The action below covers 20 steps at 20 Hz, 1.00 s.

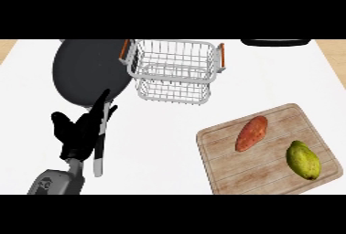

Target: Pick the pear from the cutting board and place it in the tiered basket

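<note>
A green-yellow pear [303, 159] lies on the right side of a wooden cutting board [223, 164] at the lower right of the head view. The white wire tiered basket [177, 70] with orange handles stands at the top centre, with nothing visible inside it. My left hand [79, 130] rests at the lower left with its fingers straight and pointing up, far from the pear. It holds nothing. My right hand does not show.
An orange-brown sweet potato [251, 133] lies on the board left of the pear. A large dark pan [88, 71] sits left of the basket, its handle [99, 155] running down behind my left hand. A dark object [276, 42] shows at the top right edge.
</note>
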{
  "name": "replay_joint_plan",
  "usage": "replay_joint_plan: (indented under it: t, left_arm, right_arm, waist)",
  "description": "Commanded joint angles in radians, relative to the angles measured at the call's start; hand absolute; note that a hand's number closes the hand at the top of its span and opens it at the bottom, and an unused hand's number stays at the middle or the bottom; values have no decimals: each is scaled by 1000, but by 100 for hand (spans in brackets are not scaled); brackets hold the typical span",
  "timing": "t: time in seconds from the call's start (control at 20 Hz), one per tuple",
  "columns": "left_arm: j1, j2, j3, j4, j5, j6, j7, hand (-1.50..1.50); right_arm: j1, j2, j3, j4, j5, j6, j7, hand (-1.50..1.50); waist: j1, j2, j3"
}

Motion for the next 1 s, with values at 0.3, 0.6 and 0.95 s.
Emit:
replay_joint_plan:
  t: [0.3, 0.6, 0.95]
  left_arm:
    - [-73, -14, 7, 3, -3, -19, 35, 0]
    - [-58, -30, 15, 38, -15, -42, 6, 0]
    - [-2, -30, 17, -13, -14, -56, 6, 0]
  right_arm:
    - [-107, -326, -118, -208, -90, -27, 648, -150]
    - [-251, -387, 28, -214, 32, -74, 853, -150]
    - [-314, -392, 179, -148, 90, -61, 913, -150]
  waist:
    - [26, -2, 4]
    - [25, -2, 4]
    - [30, -4, 5]
